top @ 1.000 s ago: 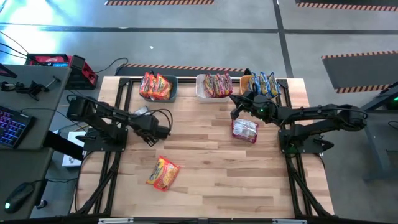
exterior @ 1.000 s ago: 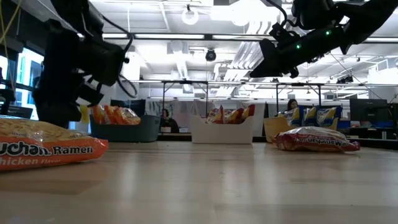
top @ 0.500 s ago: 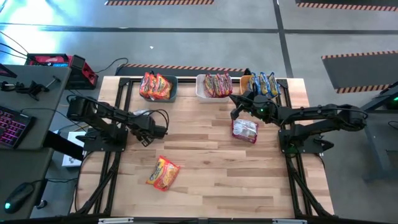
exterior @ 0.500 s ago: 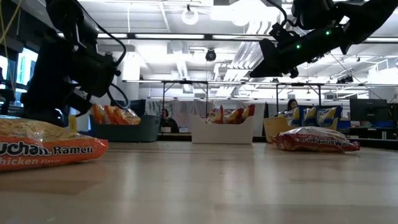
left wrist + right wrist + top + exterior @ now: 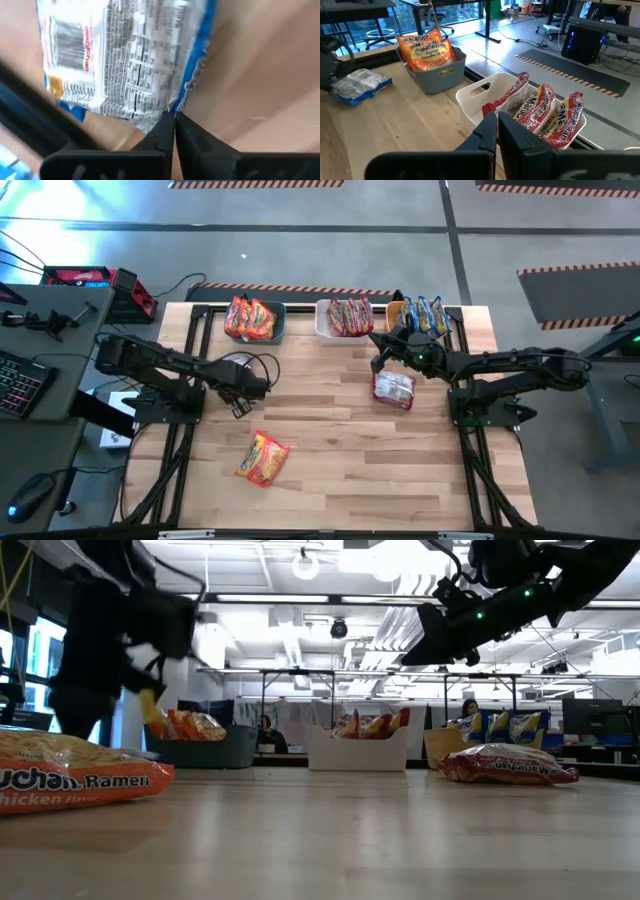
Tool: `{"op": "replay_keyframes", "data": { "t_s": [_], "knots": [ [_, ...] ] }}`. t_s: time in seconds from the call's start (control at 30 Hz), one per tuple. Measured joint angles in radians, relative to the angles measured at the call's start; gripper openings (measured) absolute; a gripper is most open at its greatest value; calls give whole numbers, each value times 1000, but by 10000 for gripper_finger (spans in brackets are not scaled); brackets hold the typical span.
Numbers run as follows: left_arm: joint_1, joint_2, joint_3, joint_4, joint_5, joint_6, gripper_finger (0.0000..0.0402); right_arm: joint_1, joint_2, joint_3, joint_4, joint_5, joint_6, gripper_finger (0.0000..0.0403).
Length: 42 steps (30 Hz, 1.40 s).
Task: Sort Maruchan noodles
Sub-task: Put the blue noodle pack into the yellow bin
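- The left pincer is closed on the edge of a yellow-blue noodle packet, which shows its printed back side with a barcode; this is at the left side of the table, near the left edge.
- In the high view the left pincer and the packet are seen just in front of the dark-blue bin.
- The right pincer is closed and holds nothing; in the high view it hangs above the table, just beside the white bin.
- A white-maroon packet lies flat on the table, close under the right arm.
- An orange-red packet lies alone on the table, nearer to the front edge, well apart from the bins.
- The dark-blue bin holds orange-red packets, the white bin holds white-maroon packets, and the orange bin holds yellow-blue packets.
- The three bins stand in one row along the far edge of the table.
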Motion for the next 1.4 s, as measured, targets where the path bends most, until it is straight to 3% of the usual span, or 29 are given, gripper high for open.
{"op": "replay_keyframes", "data": {
  "t_s": [0.1,0.33,0.5,0.7,0.87,1.03,1.2,1.4],
  "knots": [
    [-4,-77,17,55,44,5,4,0,0,0,-1,-27,-8,0],
    [-4,-271,22,270,129,0,0,0,0,0,1,-215,-15,0],
    [-14,-313,23,264,125,-62,22,0,1,0,4,-264,-17,1],
    [-87,-241,23,174,99,-84,99,0,1,0,10,-253,-17,1],
    [-137,-149,23,16,48,-232,167,0,1,0,10,-252,-17,1],
    [-183,-50,23,11,41,-303,218,0,1,0,16,-252,-18,1],
    [-184,44,22,12,-50,-357,238,0,1,0,16,-252,-18,0],
    [-168,115,22,23,-81,-363,222,0,1,0,16,-252,-18,0]
  ]
}}
